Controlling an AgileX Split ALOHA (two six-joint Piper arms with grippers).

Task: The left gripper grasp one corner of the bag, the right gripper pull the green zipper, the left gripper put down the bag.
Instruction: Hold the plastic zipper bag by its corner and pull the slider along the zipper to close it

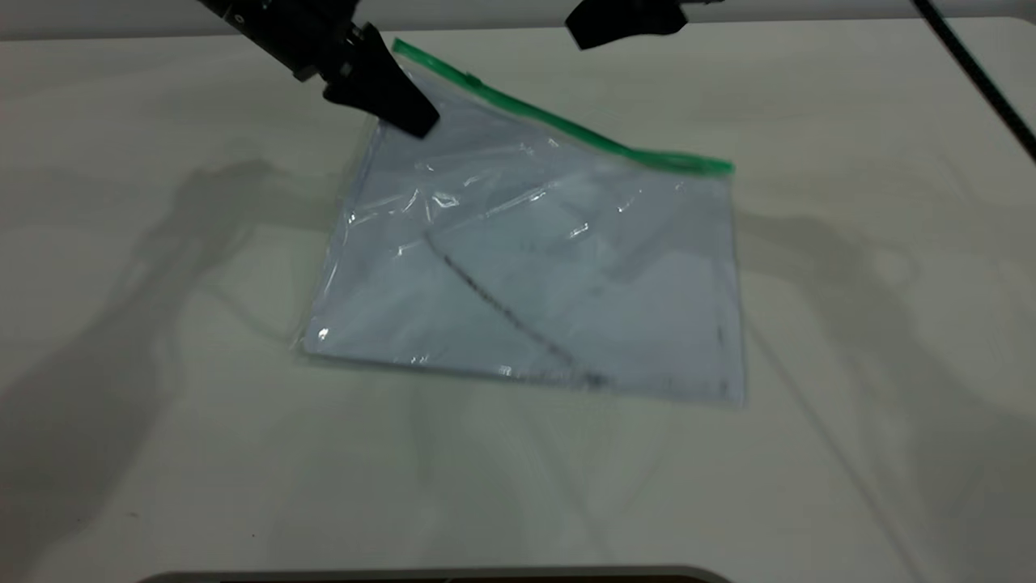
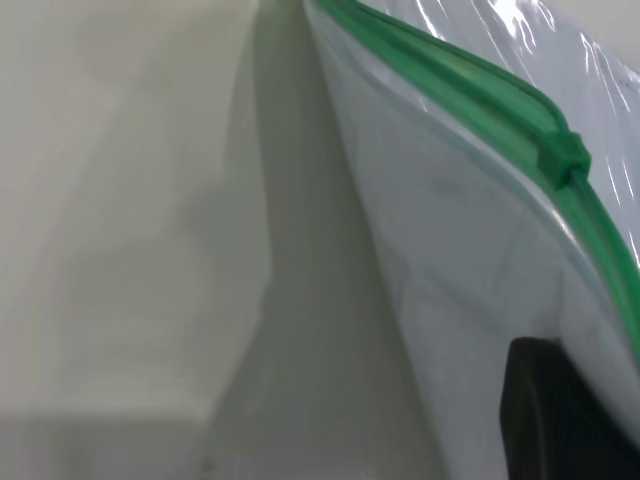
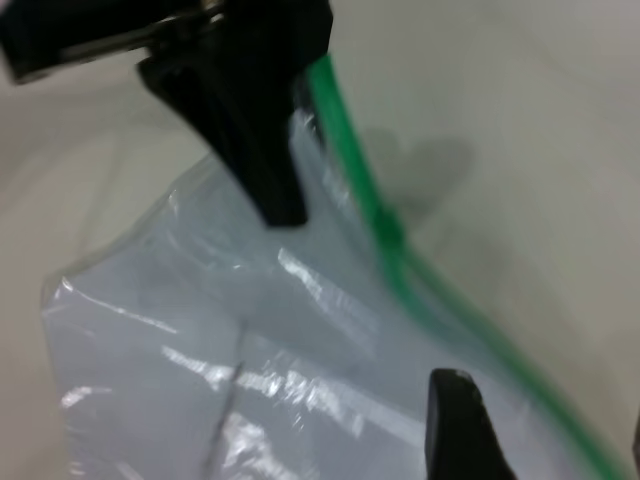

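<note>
While the left gripper (image 1: 388, 97) stays out of the question of lifting higher, it is clamped on the bag (image 1: 534, 275) at the corner beside the green closure strip, and that corner is raised off the table (image 1: 162, 405) so the strip slopes down to its far end, which rests low. The bag's opposite long edge lies flat on the table.

The green zipper (image 1: 473, 79) sits on the strip close to the held corner; the left wrist view shows it as a small block riding the strip (image 2: 565, 155). The right gripper (image 1: 627, 20) hangs above the strip, apart from the bag, at the upper edge of the exterior view. In its own wrist view 1 fingertip (image 3: 455, 420) shows with the strip running beside it, and a 2nd seems to sit at the far edge, so the jaws look spread and hold nothing.

My judgement: step 1 is done and grasping the slider is next. The risks:
- The slider is tiny; jaws closing a little off would pinch only film or strip.
- The clear plastic is slick, so a hard pull could drag the corner out of the left grip.
- Pulling off the strip's line could jam the slider or buckle the bag.
</note>
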